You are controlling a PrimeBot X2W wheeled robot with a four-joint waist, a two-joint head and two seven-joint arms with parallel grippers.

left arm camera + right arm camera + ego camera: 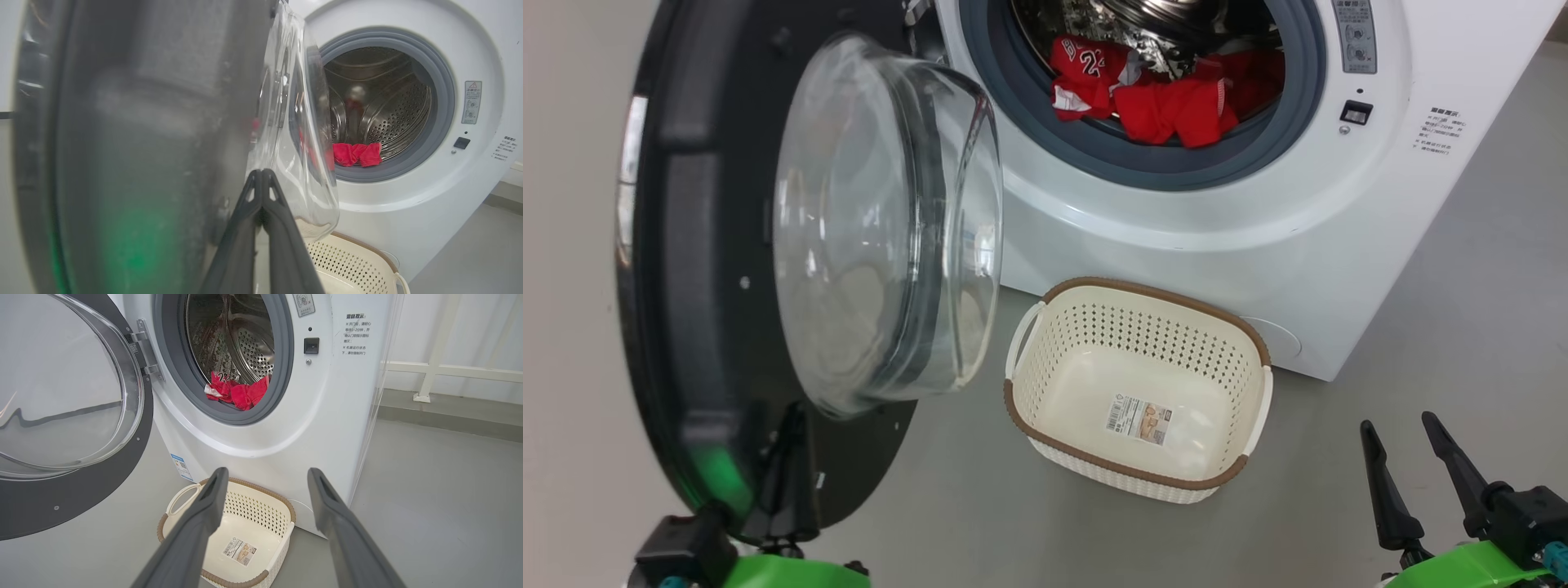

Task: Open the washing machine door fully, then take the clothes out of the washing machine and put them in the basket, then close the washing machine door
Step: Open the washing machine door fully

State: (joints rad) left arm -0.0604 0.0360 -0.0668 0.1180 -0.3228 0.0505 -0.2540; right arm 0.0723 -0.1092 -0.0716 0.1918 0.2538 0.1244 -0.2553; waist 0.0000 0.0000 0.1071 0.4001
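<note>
The washing machine door hangs swung out wide on my left, its inner face turned toward my head. It is a broad glossy black ring, wider than the basket, with a clear glass bowl bulging from its middle. A green glint sits low on the black gloss.

My left jaws are pressed flat together with nothing between them. Their dark fingers point up along the door's lower inner face, just beside the bottom rim of the glass bowl. I cannot tell whether the tips actually touch the door.

The washing machine is a big white front-loader with a grey rubber gasket around its mouth and a perforated steel drum behind it. A small blue label sits low on its front.

The clothes lie bunched at the bottom front of the drum, against the gasket's lower lip. They are bright red, with white trim and a white printed number.

The basket stands on the grey floor just in front of the washer, below the opening. It is cream-white and perforated, with a brown woven-look rim and a paper label on its base.

My right jaws stand spread wide and hold nothing. Their fingers are low on my right, well apart from the basket.
</note>
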